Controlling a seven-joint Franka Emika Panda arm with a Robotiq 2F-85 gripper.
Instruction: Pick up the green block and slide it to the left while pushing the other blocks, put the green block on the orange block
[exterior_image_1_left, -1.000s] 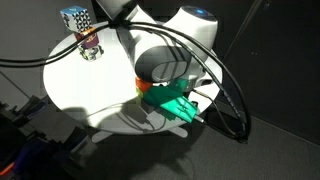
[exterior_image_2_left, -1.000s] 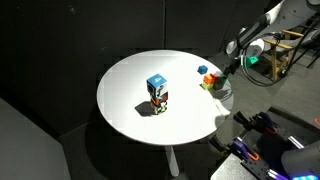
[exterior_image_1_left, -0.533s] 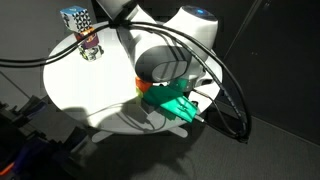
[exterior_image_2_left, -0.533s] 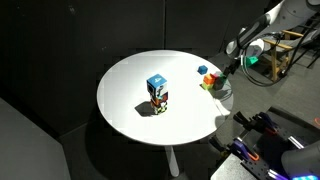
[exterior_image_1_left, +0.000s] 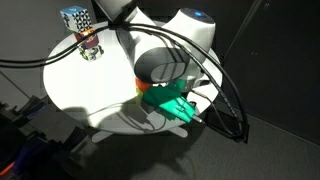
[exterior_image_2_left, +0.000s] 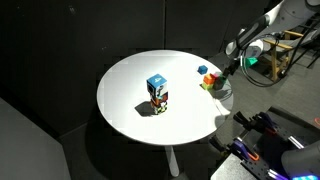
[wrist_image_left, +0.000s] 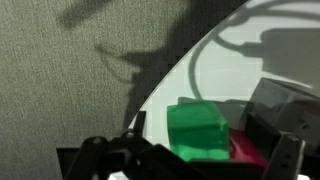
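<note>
Peeking past the arm (exterior_image_1_left: 162, 62), orange block (exterior_image_1_left: 138, 84), green block (wrist_image_left: 208, 130) part-hidden

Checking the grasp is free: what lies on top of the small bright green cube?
Nothing: the green cube has a bare top. A magenta cube beside it is partly covered by a gripper finger.

Round white table (exterior_image_2_left: 125, 75) on a single white pedestal (exterior_image_2_left: 172, 160) — top brightly lit, surroundings dark. Backdrop in both exterior views: black panel walls (exterior_image_2_left: 60, 40), with one vertical seam visible behind the table. Floor (exterior_image_1_left: 275, 150) is dull grey. In wrist view the floor (wrist_image_left: 60, 80) shows a fine carpet-like grain, crossed by sharp-edged shadows — the light is hard.
</note>
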